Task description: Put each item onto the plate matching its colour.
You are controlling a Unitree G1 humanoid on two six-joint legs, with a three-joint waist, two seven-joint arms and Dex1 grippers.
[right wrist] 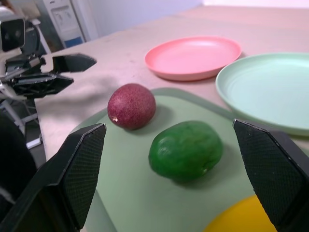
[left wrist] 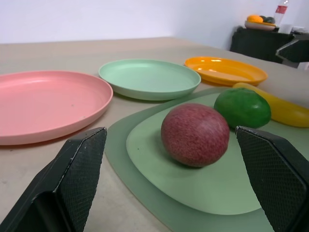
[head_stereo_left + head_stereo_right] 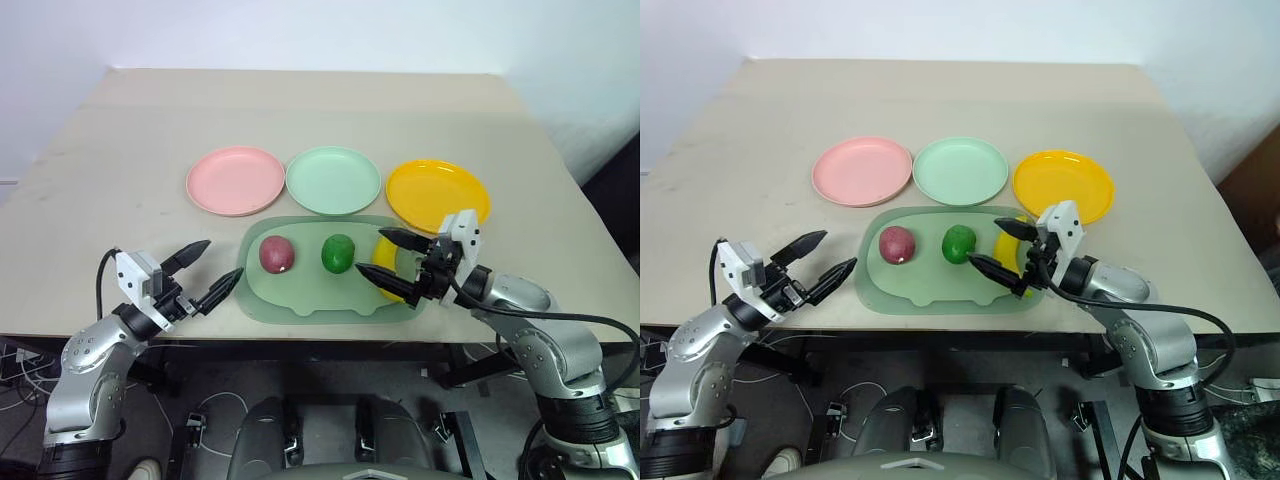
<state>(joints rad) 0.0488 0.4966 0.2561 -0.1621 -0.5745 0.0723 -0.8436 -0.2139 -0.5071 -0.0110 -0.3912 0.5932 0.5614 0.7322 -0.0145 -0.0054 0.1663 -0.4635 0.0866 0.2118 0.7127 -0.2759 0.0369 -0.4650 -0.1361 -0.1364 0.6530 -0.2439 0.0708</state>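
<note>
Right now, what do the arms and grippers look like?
Both arms are silver-grey metal with rounded joint housings and black cable looping along them. Left gripper and right gripper each have two black tapered fingers; the inner pads carry a fine cross-hatch texture. A white boxy module sits on each wrist above a black mechanism.

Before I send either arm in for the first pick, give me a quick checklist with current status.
1. Left gripper open and empty: ok.
2. Right gripper open and empty: ok, hovering over the banana.
3. All three fruits on the tray mat, apart from each other: ok; red fruit, green fruit, banana at the robot's right end.
4. Pink plate, green plate, yellow plate bare: ok.
5. Banana fully visible from the head: not ok, the right gripper covers part of it.
6. Any fruit on its plate: not ok, none yet.
</note>
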